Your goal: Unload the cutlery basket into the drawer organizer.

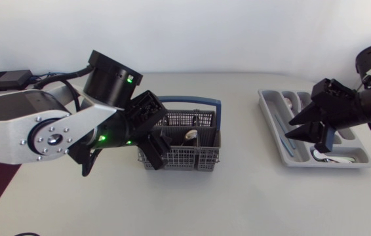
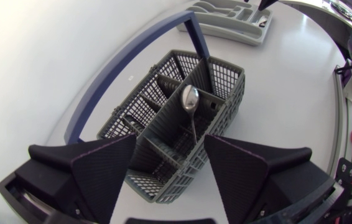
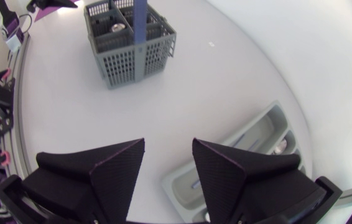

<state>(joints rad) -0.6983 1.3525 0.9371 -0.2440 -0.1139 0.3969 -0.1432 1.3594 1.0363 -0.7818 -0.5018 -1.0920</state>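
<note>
Hovering with left gripper [image 2: 170, 149] released over the near end of the cutlery basket [image 2: 226, 78], fingers wide, likely lining up to drop round the spoon [image 2: 189, 99] standing bowl-up in a middle compartment just ahead. Moving fast above the drawer organizer [image 1: 271, 105] with right gripper [image 1: 290, 129] spread too, holding nothing. Some utensils [image 1: 333, 156] lying in organizer slots already.

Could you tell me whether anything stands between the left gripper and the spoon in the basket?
Nothing visible covers the spoon: its bowl rises above the dividers of the basket, ahead of the open left gripper. The blue handle stands close beside it.
</note>
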